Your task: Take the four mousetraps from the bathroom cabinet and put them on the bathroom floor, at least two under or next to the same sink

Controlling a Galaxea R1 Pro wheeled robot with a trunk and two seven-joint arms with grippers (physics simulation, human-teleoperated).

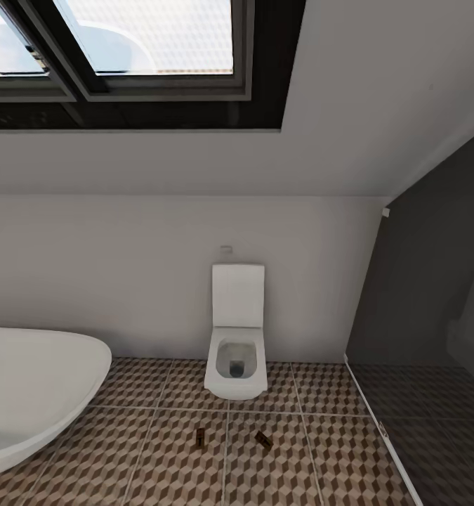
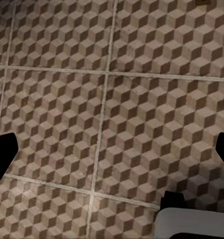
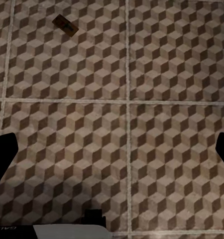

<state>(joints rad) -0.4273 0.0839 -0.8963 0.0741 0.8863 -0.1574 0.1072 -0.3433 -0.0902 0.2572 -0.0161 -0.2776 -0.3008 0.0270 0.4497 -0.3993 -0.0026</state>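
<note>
Brown mousetraps point(image 1: 200, 438) point(image 1: 263, 439) lie on the bathroom floor point(image 1: 321, 457) before the toilet point(image 1: 237, 337), awaiting sink placement; both fingers spread, empty.

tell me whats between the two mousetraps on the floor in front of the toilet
In the head view, nothing but bare cube-patterned bathroom floor lies between the left mousetrap and the right mousetrap, with one pale grout line crossing the gap.

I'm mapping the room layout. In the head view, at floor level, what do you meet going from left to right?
Bathtub → first mousetrap → toilet → second mousetrap → dark glass shower panel.
</note>
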